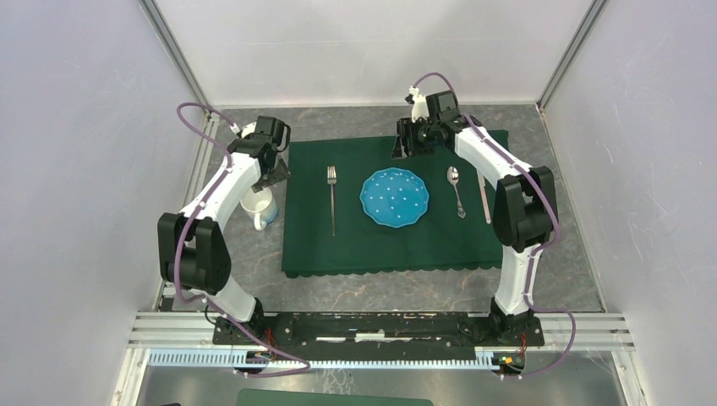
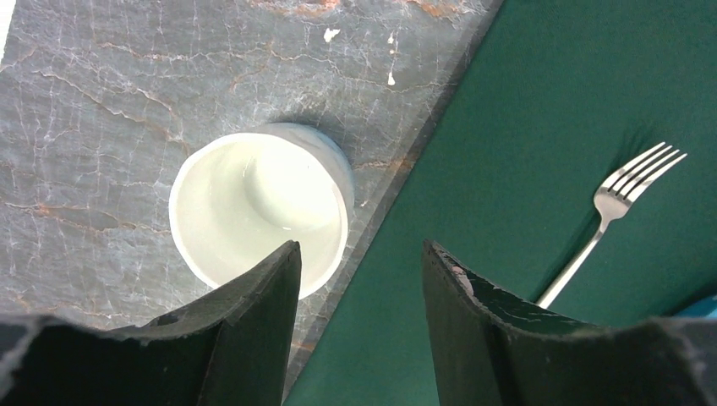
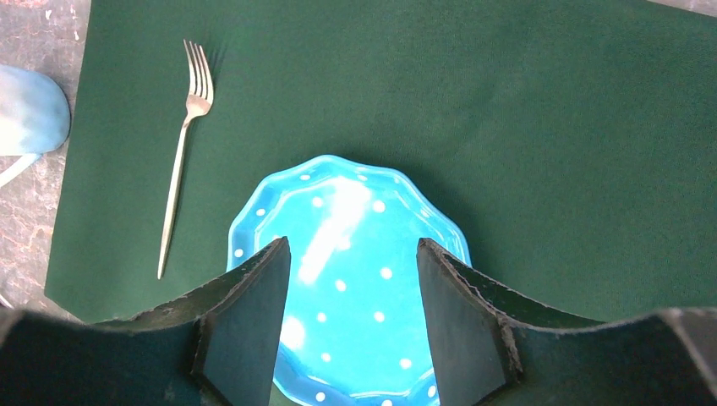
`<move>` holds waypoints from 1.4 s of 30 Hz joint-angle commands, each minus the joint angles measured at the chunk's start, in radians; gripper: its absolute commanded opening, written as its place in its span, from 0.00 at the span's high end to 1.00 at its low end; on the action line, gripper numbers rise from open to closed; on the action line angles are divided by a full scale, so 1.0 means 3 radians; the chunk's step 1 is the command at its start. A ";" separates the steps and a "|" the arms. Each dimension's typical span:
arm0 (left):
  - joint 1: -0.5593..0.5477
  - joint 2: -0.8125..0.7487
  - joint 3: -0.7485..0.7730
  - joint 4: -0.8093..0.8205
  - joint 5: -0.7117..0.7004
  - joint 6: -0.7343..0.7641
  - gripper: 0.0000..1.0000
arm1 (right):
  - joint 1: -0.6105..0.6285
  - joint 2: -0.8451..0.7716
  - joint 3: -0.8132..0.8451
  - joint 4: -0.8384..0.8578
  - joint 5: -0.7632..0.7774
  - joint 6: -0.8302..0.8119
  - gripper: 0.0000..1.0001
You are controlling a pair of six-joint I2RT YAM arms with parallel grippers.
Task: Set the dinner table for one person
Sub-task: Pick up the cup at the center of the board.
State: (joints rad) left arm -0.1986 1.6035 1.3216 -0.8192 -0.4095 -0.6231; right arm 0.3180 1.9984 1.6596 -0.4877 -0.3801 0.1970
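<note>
The dark-grey stone dinner table (image 1: 560, 281) carries a dark green scallop-edged cloth (image 1: 372, 247). On the cloth lie a blue white-dotted plate (image 1: 394, 198), a fork (image 1: 332, 199) to its left, a spoon (image 1: 456, 188) to its right and a knife (image 1: 484, 200) beyond the spoon. A white mug (image 1: 260, 208) stands on the table just left of the cloth. My left gripper (image 1: 275, 176) is open and empty above the mug (image 2: 254, 194) and the cloth's edge (image 2: 524, 127). My right gripper (image 1: 406, 149) is open and empty above the plate's (image 3: 355, 211) far side.
Pale walls and metal frame posts (image 1: 177, 59) enclose the table on three sides. A metal rail (image 1: 380, 326) with the arm bases runs along the near edge. The right arm (image 1: 516, 203) hangs over the cloth's right side, next to the knife.
</note>
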 commanded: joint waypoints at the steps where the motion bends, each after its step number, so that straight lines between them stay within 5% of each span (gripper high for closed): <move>1: 0.0033 0.0007 0.0001 0.0166 -0.0013 0.0134 0.39 | -0.0022 -0.0183 0.0005 0.0044 0.0029 0.0043 0.37; 7: 0.0079 0.0021 -0.0078 0.0255 0.0053 0.0129 0.41 | -0.0030 -0.0159 0.0025 0.0042 0.0033 0.0054 0.37; 12: 0.0089 0.0033 -0.0156 0.0311 0.0134 0.0091 0.54 | -0.0045 -0.0164 0.0031 0.0023 0.0051 0.0054 0.37; 26: 0.0122 0.0050 -0.0289 0.0412 0.0184 0.0078 0.55 | -0.0063 -0.0168 0.0021 0.0006 0.0065 0.0055 0.37; 42: 0.0160 -0.0053 -0.0452 0.0434 0.0154 0.0069 0.67 | -0.0068 -0.0205 -0.0044 -0.0020 0.0095 0.0035 0.37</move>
State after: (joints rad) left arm -0.1608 1.6169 1.2030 -0.7219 -0.3565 -0.6041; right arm 0.2996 1.9961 1.6569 -0.4953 -0.3603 0.2085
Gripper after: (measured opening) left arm 0.335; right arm 0.628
